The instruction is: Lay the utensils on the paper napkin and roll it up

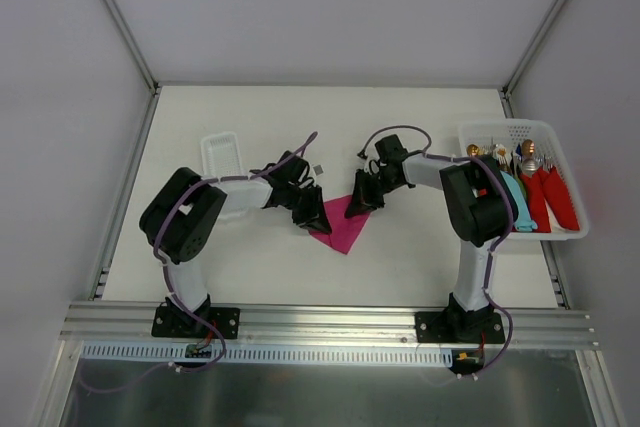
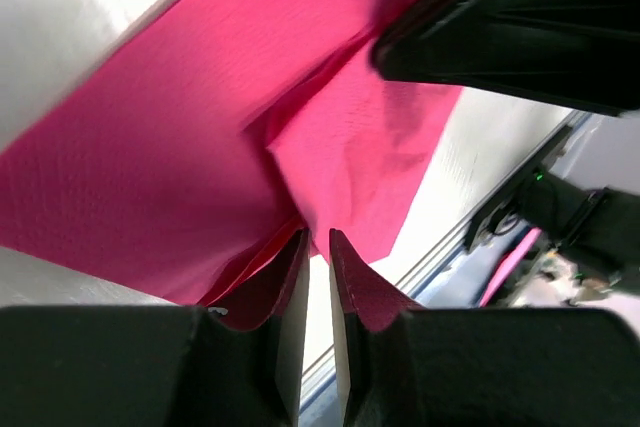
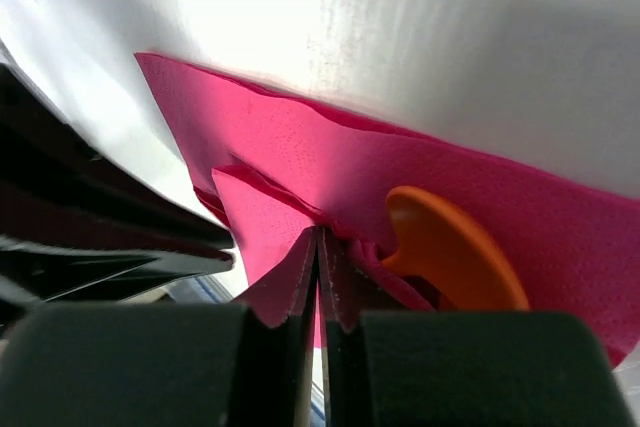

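Squarely between the two sets of jaws: a thin magenta-pink square paper napkin (image 1: 343,230), spread on the white table (image 1: 420,257), flat apart from one flap folded up and creased toward the fingertips. On the napkin, just to the right of the right jaws' tips as seen from that wrist: the round bowl of a small orange plastic spoon (image 3: 450,257), handle hidden behind the black finger.

Pinched closed on a raised fold of the napkin: the right gripper (image 3: 318,247), its two fingers pressed together and only pink paper at the tips. Facing it from the other side, tips down at the napkin's edge: the left gripper (image 2: 318,252), jaws parted by a narrow slit, bare table showing through the gap and nothing clamped inside. Cannot tell whether its pads brush the paper.

Farther out, behind the left jaws and well apart from them: a small white rectangular plastic tray (image 1: 222,155). Well off to the right of the right jaws, at the table's edge: a white perforated plastic basket (image 1: 520,127), holding gold and silver metal utensils (image 1: 505,154) wrapped in red napkin bundles (image 1: 553,199) and one teal napkin bundle (image 1: 516,202).
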Tool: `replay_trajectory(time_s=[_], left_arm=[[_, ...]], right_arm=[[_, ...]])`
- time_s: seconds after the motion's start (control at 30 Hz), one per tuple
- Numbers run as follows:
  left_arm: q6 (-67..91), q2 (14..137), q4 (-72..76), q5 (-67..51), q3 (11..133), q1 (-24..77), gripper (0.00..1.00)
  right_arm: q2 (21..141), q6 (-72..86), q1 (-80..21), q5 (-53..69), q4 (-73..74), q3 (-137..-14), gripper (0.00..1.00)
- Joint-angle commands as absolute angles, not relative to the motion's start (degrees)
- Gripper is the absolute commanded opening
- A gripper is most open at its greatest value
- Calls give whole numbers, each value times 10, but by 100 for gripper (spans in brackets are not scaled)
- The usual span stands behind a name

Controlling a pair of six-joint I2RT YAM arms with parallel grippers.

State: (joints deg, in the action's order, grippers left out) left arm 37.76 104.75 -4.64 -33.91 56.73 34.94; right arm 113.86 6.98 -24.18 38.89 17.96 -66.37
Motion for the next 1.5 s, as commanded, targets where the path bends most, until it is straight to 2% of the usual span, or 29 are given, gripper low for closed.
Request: replay_trajectory(time_s=[0.0,0.37,0.67,0.93,1.23,1.47], left_arm=[[467,1033,37,-332,539,360,13],[576,1032,85,-239,476,366,10],[530,1060,4,-218,506,331,6],[385,1091,-129,-231,619,301,6],[368,1121,-148,-239,643,301,8],[373,1129,-149,-238,642,301,8]], right_arm=[[1167,101,-239,337,178,-635,4],[1165,180,-236,362,125,-609,7],[1118,134,-227,374,124,-612,8],[1093,34,-221,408,175,-662,26],[1094,46,-228,425,175,-688,26],[1103,77,-244,439,147,-683,22]])
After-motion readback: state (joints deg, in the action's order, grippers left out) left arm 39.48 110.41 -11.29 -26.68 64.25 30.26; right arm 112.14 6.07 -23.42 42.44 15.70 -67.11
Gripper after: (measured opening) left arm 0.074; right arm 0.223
